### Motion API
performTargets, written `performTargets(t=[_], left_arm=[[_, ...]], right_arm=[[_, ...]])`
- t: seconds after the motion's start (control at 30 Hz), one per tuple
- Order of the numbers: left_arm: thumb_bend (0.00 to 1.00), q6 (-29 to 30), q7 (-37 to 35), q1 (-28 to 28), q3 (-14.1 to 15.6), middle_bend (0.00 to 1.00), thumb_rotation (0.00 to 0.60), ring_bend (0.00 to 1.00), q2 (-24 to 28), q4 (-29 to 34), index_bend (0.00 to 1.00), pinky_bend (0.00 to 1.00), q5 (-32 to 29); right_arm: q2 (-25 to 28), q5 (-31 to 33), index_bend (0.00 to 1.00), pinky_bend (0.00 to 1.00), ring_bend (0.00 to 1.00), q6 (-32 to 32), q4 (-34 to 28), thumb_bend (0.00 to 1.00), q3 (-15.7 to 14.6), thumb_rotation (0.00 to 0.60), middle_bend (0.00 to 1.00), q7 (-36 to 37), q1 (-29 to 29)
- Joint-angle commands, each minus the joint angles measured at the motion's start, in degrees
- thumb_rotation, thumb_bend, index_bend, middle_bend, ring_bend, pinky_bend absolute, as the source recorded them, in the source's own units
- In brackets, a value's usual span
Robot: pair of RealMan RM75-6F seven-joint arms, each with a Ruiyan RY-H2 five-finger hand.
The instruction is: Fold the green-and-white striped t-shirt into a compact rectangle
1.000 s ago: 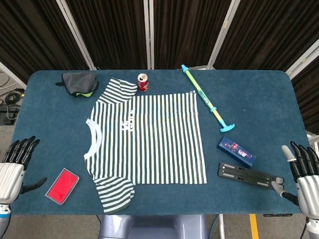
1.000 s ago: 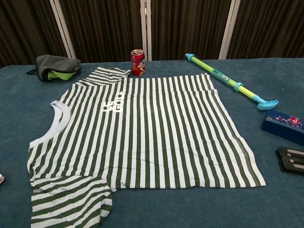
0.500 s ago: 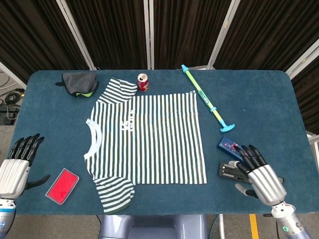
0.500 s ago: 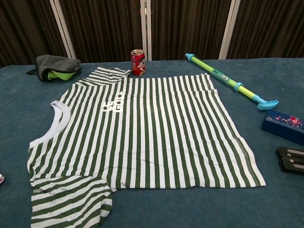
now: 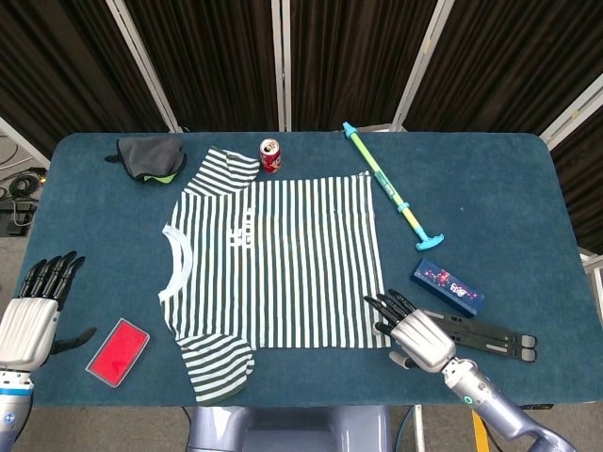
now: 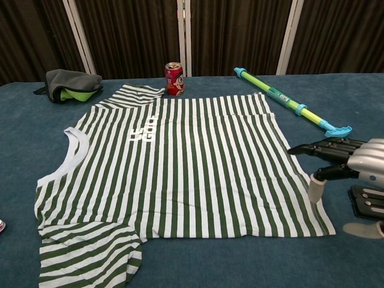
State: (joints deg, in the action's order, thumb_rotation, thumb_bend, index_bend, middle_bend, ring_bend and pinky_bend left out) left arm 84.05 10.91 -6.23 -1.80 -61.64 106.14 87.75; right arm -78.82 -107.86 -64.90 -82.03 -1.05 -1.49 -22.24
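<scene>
Lying flat: one striped t-shirt (image 5: 278, 259); one soda can (image 5: 270, 155); left hand (image 5: 33, 313), right hand (image 5: 415, 334) both empty, fingers spread

Shirt (image 5: 278, 259) takes up the middle of the table (image 5: 490, 179). Right hand (image 5: 413, 332) sits at the hem corner, fingers spread, with a black bar (image 5: 480, 332) and a blue box (image 5: 448, 287) crowding right behind it. Far side, a can (image 5: 270, 155) touches the sleeve, and a green tube (image 5: 386, 185) runs along the far hem corner. Left hand (image 5: 33, 315) is beside a red card (image 5: 118, 351); bare cloth between the card and the collar.
</scene>
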Motion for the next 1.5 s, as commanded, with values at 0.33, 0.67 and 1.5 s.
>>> performTargets(t=[0.33, 0.67, 1.5], left_arm=[[0.0, 0.23, -0.7, 0.06, 0.08, 0.0, 0.6, 0.0, 0.32, 0.05, 0.0, 0.0, 0.16], [0.0, -0.09, -0.84, -0.12, 0.08, 0.0, 0.6, 0.0, 0.33, -0.04, 0.0, 0.0, -0.09], [0.0, -0.34, -0.96, -0.33, 0.15, 0.0, 0.6, 0.0, 0.29, -0.07, 0.0, 0.0, -0.26]], right_arm=[[-5.15, 2.62, 0.46, 0.0, 0.0, 2.55, 3.72, 0.17, -0.64, 0.6, 0.0, -5.07, -1.66], [-7.26, 3.08, 0.47, 0.0, 0.0, 1.53, 7.95, 0.17, -1.97, 0.6, 0.0, -5.9, -1.81], [-11.04, 3.36, 0.48, 0.0, 0.0, -1.25, 14.46, 0.26, -3.23, 0.6, 0.02, -5.95, -3.32]])
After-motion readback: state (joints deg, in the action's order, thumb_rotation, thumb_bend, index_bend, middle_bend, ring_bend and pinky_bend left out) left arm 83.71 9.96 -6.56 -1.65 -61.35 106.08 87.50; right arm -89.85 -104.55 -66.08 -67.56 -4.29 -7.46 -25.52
